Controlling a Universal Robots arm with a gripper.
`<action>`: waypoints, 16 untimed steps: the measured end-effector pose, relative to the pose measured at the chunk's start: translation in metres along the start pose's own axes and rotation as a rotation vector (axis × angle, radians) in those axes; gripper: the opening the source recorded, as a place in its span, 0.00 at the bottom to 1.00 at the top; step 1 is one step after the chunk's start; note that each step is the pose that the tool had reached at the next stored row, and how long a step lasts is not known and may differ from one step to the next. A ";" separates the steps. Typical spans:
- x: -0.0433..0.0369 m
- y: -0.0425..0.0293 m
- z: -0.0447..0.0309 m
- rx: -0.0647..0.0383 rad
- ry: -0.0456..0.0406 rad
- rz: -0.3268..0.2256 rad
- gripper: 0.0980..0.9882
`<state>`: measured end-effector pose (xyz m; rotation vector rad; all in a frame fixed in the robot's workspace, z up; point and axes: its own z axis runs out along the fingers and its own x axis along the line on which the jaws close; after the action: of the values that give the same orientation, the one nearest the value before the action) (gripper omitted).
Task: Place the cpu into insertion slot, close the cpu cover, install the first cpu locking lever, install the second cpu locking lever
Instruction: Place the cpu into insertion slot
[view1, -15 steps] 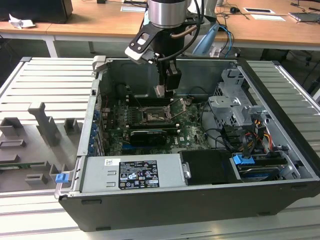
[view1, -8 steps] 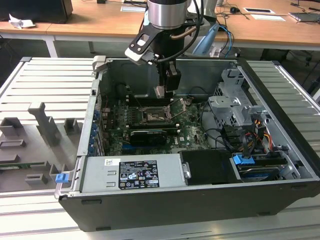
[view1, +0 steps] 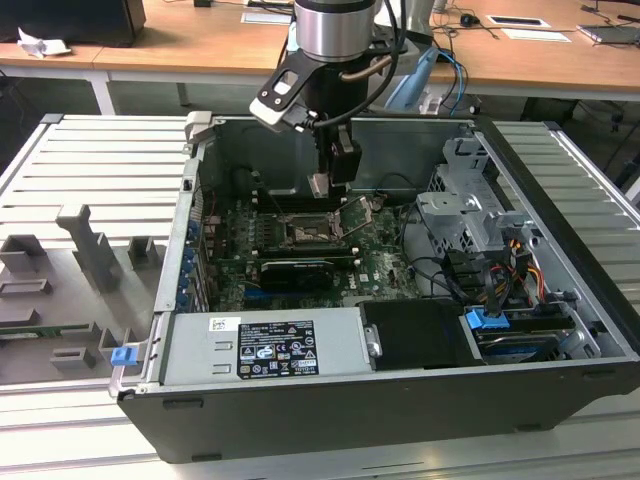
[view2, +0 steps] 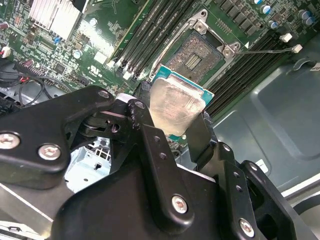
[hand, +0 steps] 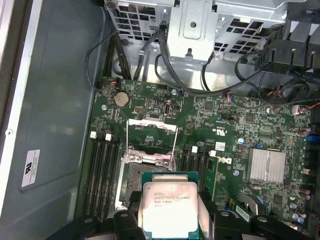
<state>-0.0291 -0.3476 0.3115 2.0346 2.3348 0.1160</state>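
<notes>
Here, end effector (view2: 172, 116) gripping the cpu (hand: 167, 207) by its edges, above the insertion slot (view2: 194, 56), cpu cover (hand: 152, 124) raised.

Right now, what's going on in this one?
The arm's gripper is reaching into an open computer case, its fingers clamped on the cpu. The chip hangs above the motherboard, close to the insertion slot, whose pin field is bare. The cpu cover is swung open, so nothing is seated or closed yet.
</notes>
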 end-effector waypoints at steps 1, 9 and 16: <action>0.0000 0.0000 0.0005 0.000 0.0000 0.001 0.48; 0.0001 -0.0005 0.0051 -0.001 -0.0039 0.046 0.48; 0.0006 -0.0031 0.0086 -0.001 -0.0066 0.078 0.48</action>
<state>-0.0316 -0.3472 0.3027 2.1222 2.2517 0.1131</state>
